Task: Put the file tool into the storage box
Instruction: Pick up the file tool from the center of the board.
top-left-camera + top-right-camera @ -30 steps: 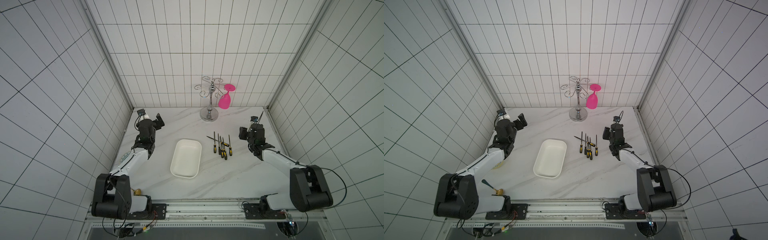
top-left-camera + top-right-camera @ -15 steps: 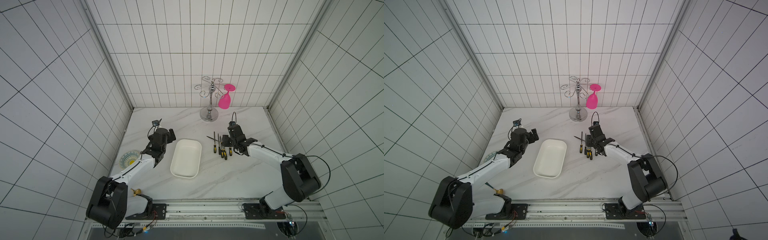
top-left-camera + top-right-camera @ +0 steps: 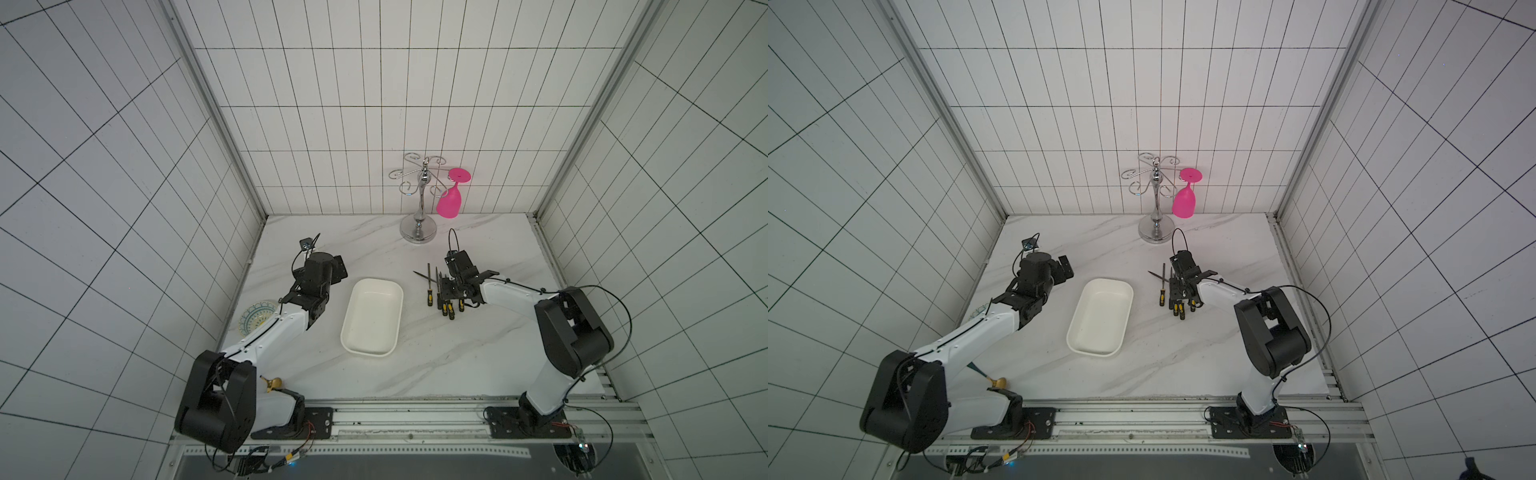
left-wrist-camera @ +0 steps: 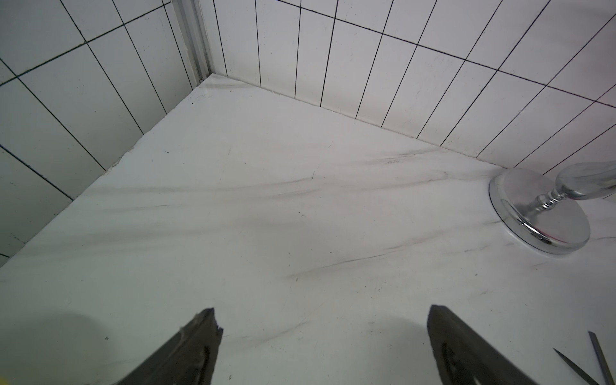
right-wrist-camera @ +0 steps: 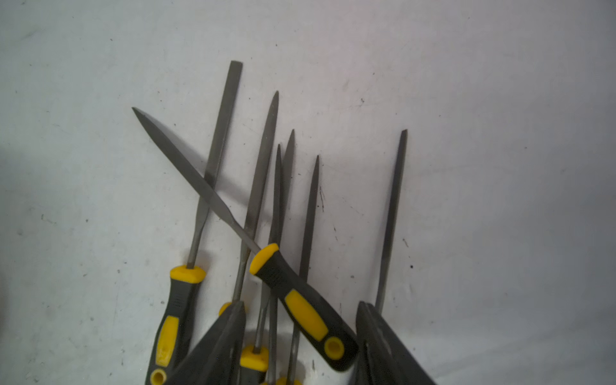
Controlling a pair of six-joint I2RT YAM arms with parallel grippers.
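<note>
**Seven files on the table, none in the box**

- One small patterned plate (image 3: 257,318) sits far left, partly under my left arm.
- My left gripper (image 4: 320,313) hangs over bare marble table (image 3: 415,353), jaws spread wide, holding nothing. It is just beside the left far corner of the box.
- One storage box (image 3: 372,320), white and shallow, lies mid-table with nothing in it.
- One chrome stand (image 3: 419,208) is at the back wall. One pink glass (image 3: 449,203) hangs upside down from it.
- The files (image 5: 310,213) lie right of the box, apart from it. I count seven blades in the right wrist view, all with black and yellow handles.
- Six lie roughly parallel, tips toward the back wall.
- One, the top file (image 5: 285,283), lies slantwise across the others.
- My right gripper (image 5: 300,305) is low over the handle ends, jaws partly apart.
- It straddles several handles, and the top file's handle lies between its fingers (image 5: 230,333).
- Nothing looks clamped. I cannot tell whether a finger touches that handle.
</note>
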